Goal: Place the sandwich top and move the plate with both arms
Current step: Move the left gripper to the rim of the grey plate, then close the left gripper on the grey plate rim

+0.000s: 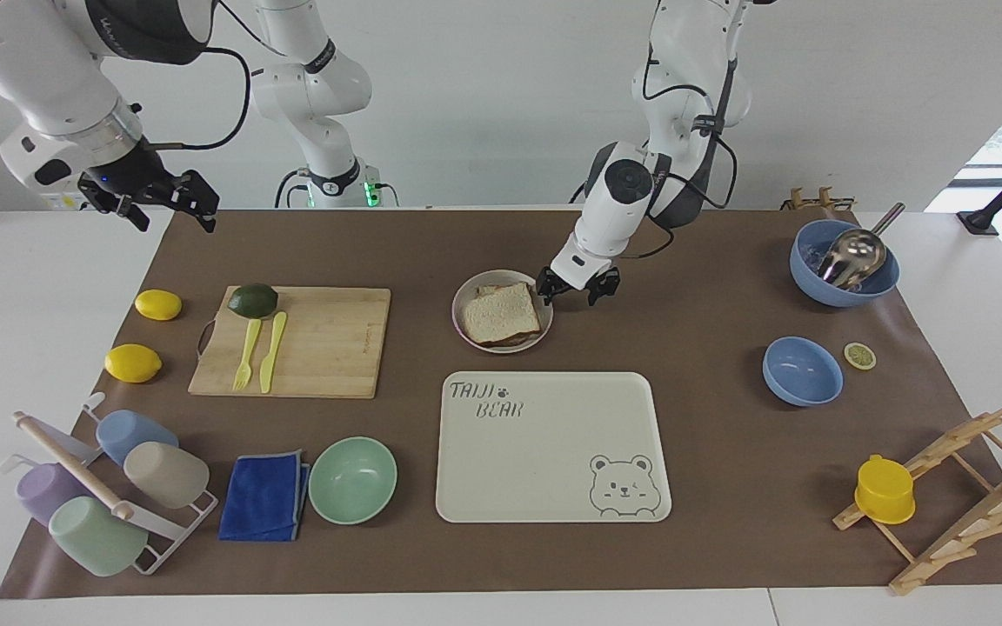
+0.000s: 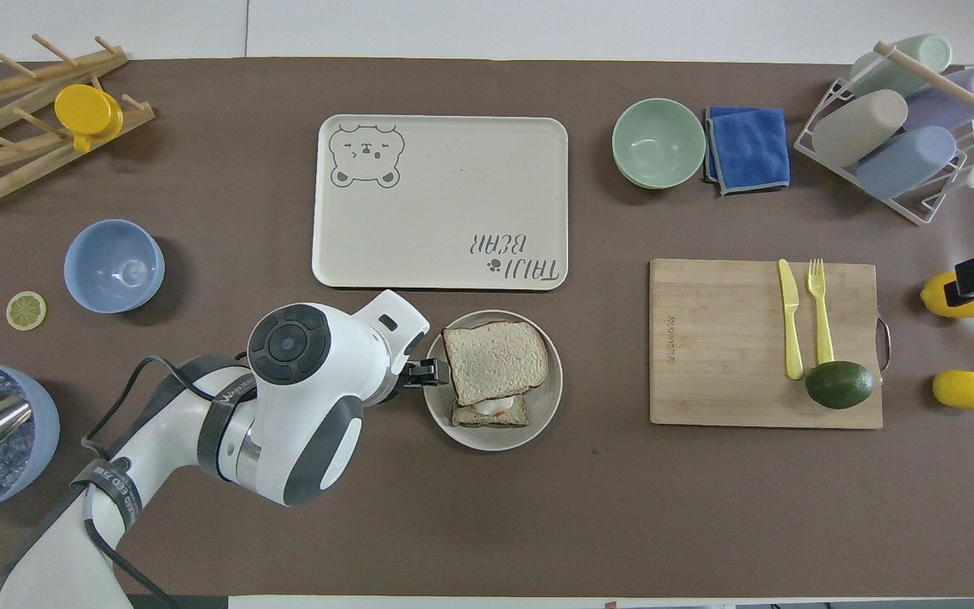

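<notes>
The sandwich top (image 1: pixel 501 313) lies on the toasted slice with egg (image 2: pixel 491 411), slightly offset, on the round beige-grey plate (image 1: pixel 459 306). Both also show in the overhead view, the bread (image 2: pixel 495 362) on the plate (image 2: pixel 487 437). My left gripper (image 1: pixel 568 292) is open and low at the plate's rim on the side toward the left arm's end of the table, also seen from overhead (image 2: pixel 429 370). I cannot tell whether it touches the rim. My right gripper (image 1: pixel 169 207) is open and empty, raised over the brown mat's edge at the right arm's end.
The cream bear tray (image 1: pixel 553 448) lies just farther from the robots than the plate. A cutting board (image 1: pixel 310 343) with an avocado, a yellow knife and a fork lies toward the right arm's end. A blue bowl (image 1: pixel 802 371) lies toward the left arm's end.
</notes>
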